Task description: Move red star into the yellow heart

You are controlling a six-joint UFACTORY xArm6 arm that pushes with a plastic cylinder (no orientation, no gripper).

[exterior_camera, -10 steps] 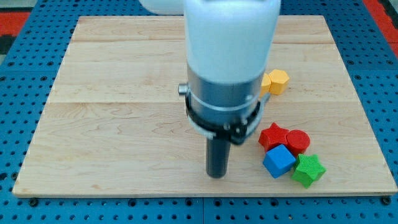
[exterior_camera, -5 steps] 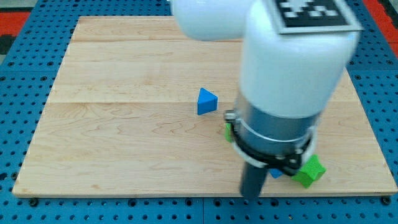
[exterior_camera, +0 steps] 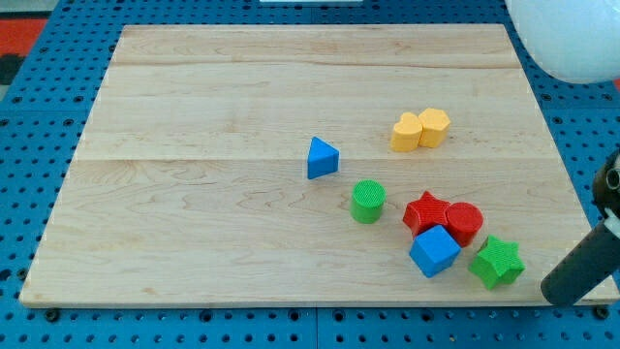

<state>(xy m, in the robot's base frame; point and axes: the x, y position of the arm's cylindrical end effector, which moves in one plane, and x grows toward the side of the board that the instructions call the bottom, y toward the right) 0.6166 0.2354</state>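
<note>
Tip right of green star, red star below yellow heart

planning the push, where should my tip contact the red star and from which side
Likely the red star's lower edge, pushing toward the view's top where the yellow heart lies. The blue cube crowds that edge, so enter from its lower left. My tip sits right of the green star.

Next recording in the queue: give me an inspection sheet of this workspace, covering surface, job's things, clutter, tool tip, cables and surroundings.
Surface: wooden board, bare at the view's left.
Job's things: red star touches red cylinder and blue cube; yellow heart lies apart, toward the view's top, beside yellow hexagon.
Clutter: blue triangle, green cylinder, green star.
My tip: just inside the board's right edge, right of the green star.
Cables: nothing seen.
Surroundings: blue pegboard.
</note>
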